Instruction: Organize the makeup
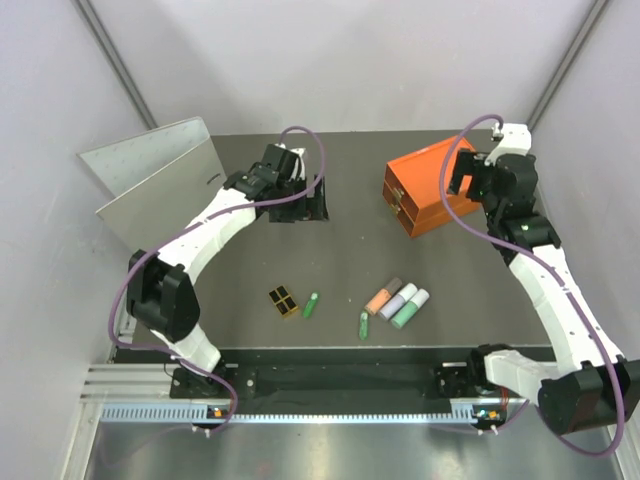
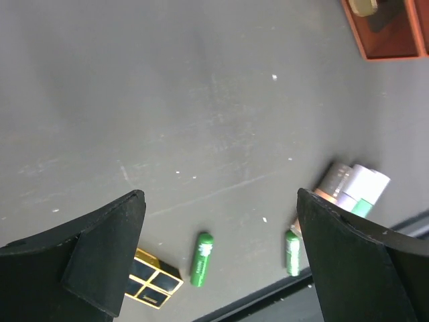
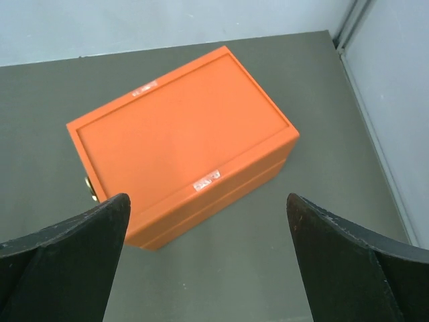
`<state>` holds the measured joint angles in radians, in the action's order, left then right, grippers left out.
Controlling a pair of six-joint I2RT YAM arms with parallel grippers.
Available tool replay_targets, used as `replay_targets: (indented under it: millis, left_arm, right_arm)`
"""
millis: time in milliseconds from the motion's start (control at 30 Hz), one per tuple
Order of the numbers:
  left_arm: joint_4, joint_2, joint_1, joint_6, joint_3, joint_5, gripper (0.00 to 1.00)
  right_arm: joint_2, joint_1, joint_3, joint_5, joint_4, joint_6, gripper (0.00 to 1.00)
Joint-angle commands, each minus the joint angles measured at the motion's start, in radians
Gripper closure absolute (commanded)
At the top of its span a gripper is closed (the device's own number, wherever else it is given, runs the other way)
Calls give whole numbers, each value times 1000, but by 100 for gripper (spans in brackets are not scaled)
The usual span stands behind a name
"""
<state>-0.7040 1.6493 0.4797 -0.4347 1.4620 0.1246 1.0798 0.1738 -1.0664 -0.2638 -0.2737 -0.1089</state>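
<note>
— Black fingers (image 2: pixel 100 255) fill the lower corners of the left wrist view, wide apart with nothing between them. So the left gripper (image 2: pixel 221 201) is empty?

— Yes. Its jaws are spread and it hangs over bare table (image 1: pixel 350 250) in the upper middle of the overhead view. The right gripper (image 3: pixel 208 201) is the same: jaws wide, holding nothing, poised above the orange box (image 3: pixel 181 144) at the upper right.

— And the makeup?

— All of it lies in the lower middle of the overhead view, near the front edge and well apart from both grippers. Furthest left is the palette (image 1: pixel 284 300), square, with dark pans in a gold frame, lying flat. One green stick (image 1: pixel 311 305) lies just beside it, and the second green stick (image 1: pixel 364 325) is further right. Then three short tubes lie side by side, touching: the orange tube (image 1: pixel 382 296), the lavender tube (image 1: pixel 397 300) and the mint tube (image 1: pixel 410 309).

— Which step is this?

— The very start, I'd judge. Nothing is picked up, and the box's drawers look shut. Next, either a drawer needs pulling open by its gold knob, or an arm must come down to the front row. The sticks are slim and round, so they may roll. The jaws should close across the narrow width, low to the table.
</note>
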Motion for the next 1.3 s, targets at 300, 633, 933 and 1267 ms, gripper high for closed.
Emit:
replay_targets:
  millis: [300, 633, 933, 1267]
  left_arm:
    - [104, 141, 23, 37, 155, 299, 1]
    - [320, 314, 60, -120, 195, 518, 34]
    - [857, 415, 60, -504, 132, 679, 32]
    - [1123, 541, 60, -717, 146, 684, 35]
  right_arm:
    - [107, 15, -179, 110, -68, 3, 0]
    - [250, 13, -251, 184, -114, -34, 11]
    - [360, 1, -276, 256, -48, -54, 83]
    - [558, -46, -353, 452, -111, -115, 100]
